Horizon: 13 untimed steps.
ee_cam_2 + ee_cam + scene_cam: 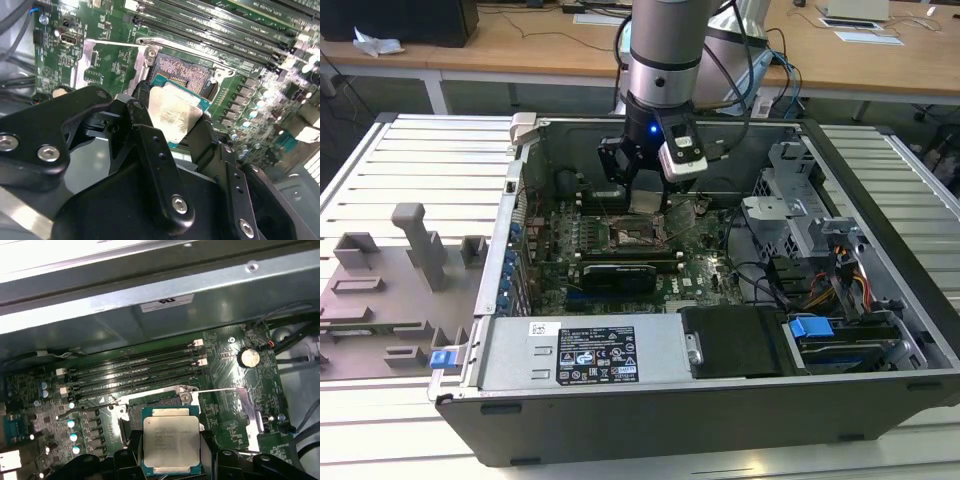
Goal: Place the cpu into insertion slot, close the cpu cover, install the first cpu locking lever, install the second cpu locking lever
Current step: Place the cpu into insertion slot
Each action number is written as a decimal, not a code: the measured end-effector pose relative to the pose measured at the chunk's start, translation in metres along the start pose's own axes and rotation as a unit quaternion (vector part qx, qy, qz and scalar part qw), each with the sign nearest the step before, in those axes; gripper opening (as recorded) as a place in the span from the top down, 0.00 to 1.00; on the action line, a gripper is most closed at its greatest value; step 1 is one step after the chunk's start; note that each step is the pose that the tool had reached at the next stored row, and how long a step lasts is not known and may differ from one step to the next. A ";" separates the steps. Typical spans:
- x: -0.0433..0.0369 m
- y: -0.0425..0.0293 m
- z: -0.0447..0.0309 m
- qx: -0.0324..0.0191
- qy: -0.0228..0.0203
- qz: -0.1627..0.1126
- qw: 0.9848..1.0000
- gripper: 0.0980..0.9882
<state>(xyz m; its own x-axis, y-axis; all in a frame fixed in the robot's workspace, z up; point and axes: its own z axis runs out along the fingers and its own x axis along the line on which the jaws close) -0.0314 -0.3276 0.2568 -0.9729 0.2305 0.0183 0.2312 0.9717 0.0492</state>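
My gripper [648, 192] hangs inside the open computer case, shut on the cpu [171, 440]. The chip is a flat square with a silver-grey top, and one black finger [142, 125] presses on each of two opposite edges. It hovers slightly tilted just above the insertion slot [182, 75], a dark square socket with a metal rim on the green board. In the exterior view the insertion slot [638, 237] lies right below the gripper. The cpu cover [82, 65] is swung open and lies flat beside the socket, also seen as the cpu cover [251, 412] in the first wrist view. A thin wire lever [85, 410] stands free of the socket.
Long black memory slots [135, 365] run beside the socket. The case wall [525, 180], a grey power supply [585, 352], a drive cage [795, 205] and cable bundles [840, 280] surround the board. A grey parts fixture [395, 280] sits outside at the exterior view's left.
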 end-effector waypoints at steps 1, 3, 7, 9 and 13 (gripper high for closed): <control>0.0000 0.0000 0.0001 0.000 0.000 0.006 1.000 0.50; 0.0000 0.0000 0.0002 0.000 -0.001 0.025 1.000 0.50; 0.0000 -0.0001 0.0008 -0.001 -0.003 0.067 0.998 0.50; 0.0000 0.0000 0.0010 -0.001 -0.004 0.078 0.997 0.50; 0.0000 -0.0001 0.0015 -0.002 -0.006 0.112 0.994 0.50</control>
<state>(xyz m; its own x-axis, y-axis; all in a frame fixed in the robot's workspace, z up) -0.0314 -0.3276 0.2553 -0.8968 0.4422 0.0183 0.4425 0.8954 0.0491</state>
